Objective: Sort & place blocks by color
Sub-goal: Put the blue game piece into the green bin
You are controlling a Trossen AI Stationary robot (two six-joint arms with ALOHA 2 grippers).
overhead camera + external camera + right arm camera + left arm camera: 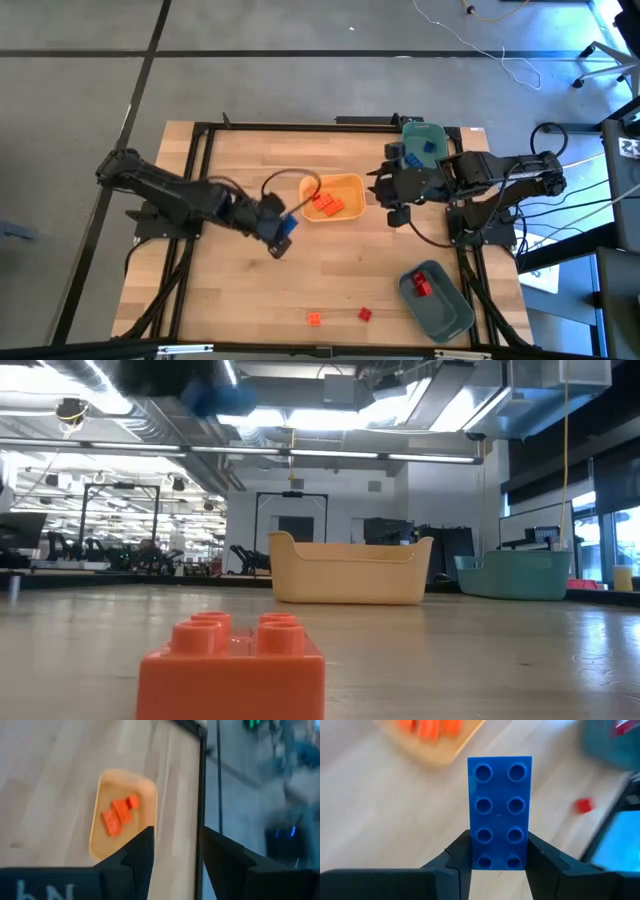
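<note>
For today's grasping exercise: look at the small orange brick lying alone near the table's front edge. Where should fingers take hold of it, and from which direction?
Grip the orange brick by two opposite flat side walls, coming straight down from above. It sits upright with its studs up and bare table all round it, so the smooth sides are free; the studded top gives no flat hold.

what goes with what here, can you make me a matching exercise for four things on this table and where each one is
Things:
1. blue brick
2. orange bricks
3. red brick
4. small red block

Places:
A. in the yellow tray
B. loose on the bare table, near the front edge
C. clamped in the left gripper
D. in the teal bin at the front right

Pairs: 1-C, 2-A, 3-D, 4-B
</note>
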